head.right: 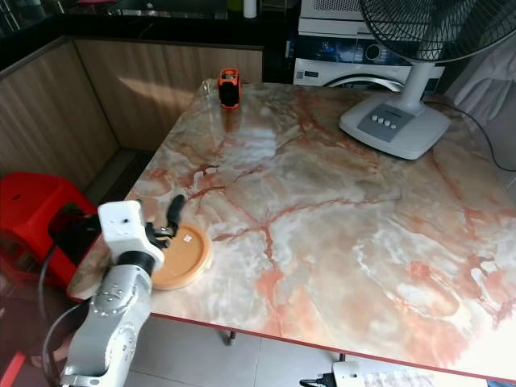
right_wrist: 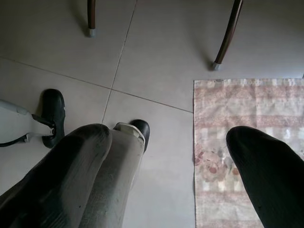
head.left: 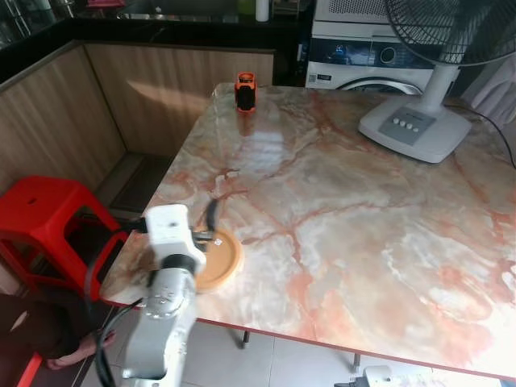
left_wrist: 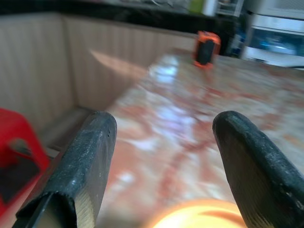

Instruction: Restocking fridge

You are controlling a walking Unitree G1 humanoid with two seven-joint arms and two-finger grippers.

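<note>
The marble table (head.left: 339, 201) carries one round orange lid (head.right: 181, 256), one small orange-and-black device (head.left: 245, 91) (far edge) and one white fan (head.left: 419, 121); one red stool (head.left: 44, 214) stands beside it.

Bright daylight; glare on marble table (head.left: 339, 201); left wrist view blurred.

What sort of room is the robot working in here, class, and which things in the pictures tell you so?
Probably a home kitchen or utility area: a marble-patterned table beside a dark counter, a washing machine behind, and a standing fan on the table.
</note>
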